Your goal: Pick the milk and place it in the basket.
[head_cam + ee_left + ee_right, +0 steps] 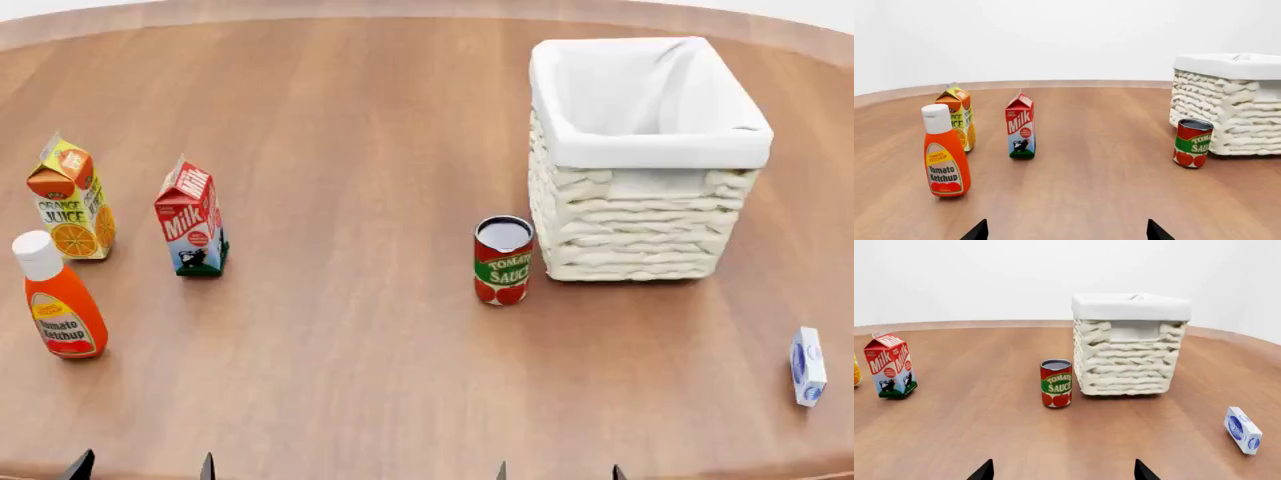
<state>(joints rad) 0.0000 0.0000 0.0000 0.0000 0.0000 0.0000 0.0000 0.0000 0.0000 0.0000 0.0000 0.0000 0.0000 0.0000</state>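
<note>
The milk (191, 218) is a small gable-top carton with a red top, standing upright on the wooden table at the left; it also shows as the milk (1020, 126) and the milk (891, 365). The basket (647, 190), cream woven wicker with a white cloth lining, stands at the back right, seen too as the basket (1227, 107) and the basket (1131, 347). My left gripper (143, 468) stands open at the table's near edge, well short of the milk, with nothing between its fingers. My right gripper (558, 472) is open and empty too.
An orange juice carton (70, 198) stands just left of the milk. A tomato ketchup bottle (58, 296) is nearer me on the left. A tomato sauce can (505, 260) stands by the basket's near left corner. A small white-and-blue box (807, 366) lies at the right.
</note>
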